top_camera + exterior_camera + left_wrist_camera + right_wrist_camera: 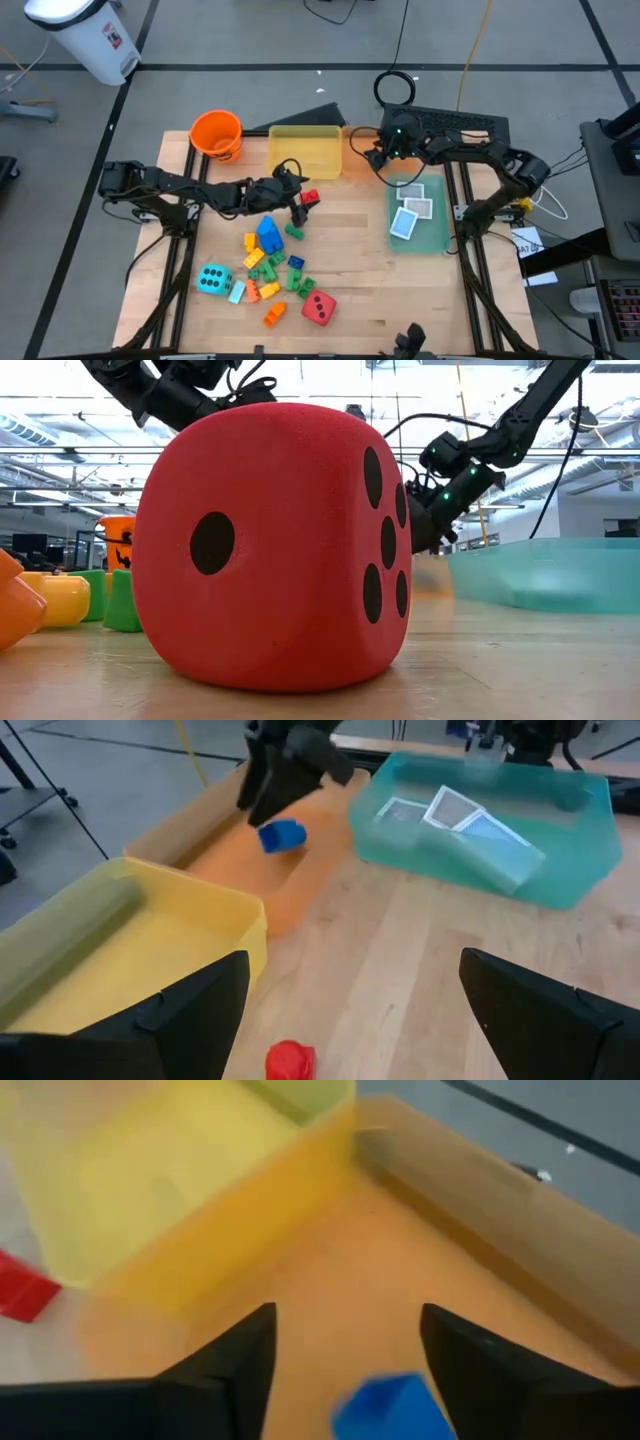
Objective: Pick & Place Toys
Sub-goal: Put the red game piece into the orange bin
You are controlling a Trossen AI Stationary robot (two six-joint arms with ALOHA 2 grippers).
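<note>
A: From the high view, where are the hands?
B: The left hand (300,205) sits left of centre over the desk (350,270), fingers spread and holding nothing, with a red brick (310,197) just beside it. The right hand (375,155) is at upper centre, over the orange tray (362,165) beside the yellow tray (305,150).

A: And the toys?
B: Bricks (275,265) lie scattered at lower centre, the cyan die (213,280) to their left, the red die (318,307) lower right. Playing cards (410,210) rest in the green tray (420,240) on the right. An orange bucket (216,135) stands at upper left.

A: The low view?
B: The red die (275,545) fills most of the frame; the green tray (560,570) is at right.

A: The left wrist view?
B: A blue brick (282,836) shows just below the right hand (275,795), over the orange tray (250,880). It looks released, though I can't be sure it is clear of the fingers.

A: The right wrist view?
B: Its fingers (235,1365) stand apart, and the blue brick (390,1405) lies at the bottom of the frame between them, above the orange tray (330,1290).
</note>
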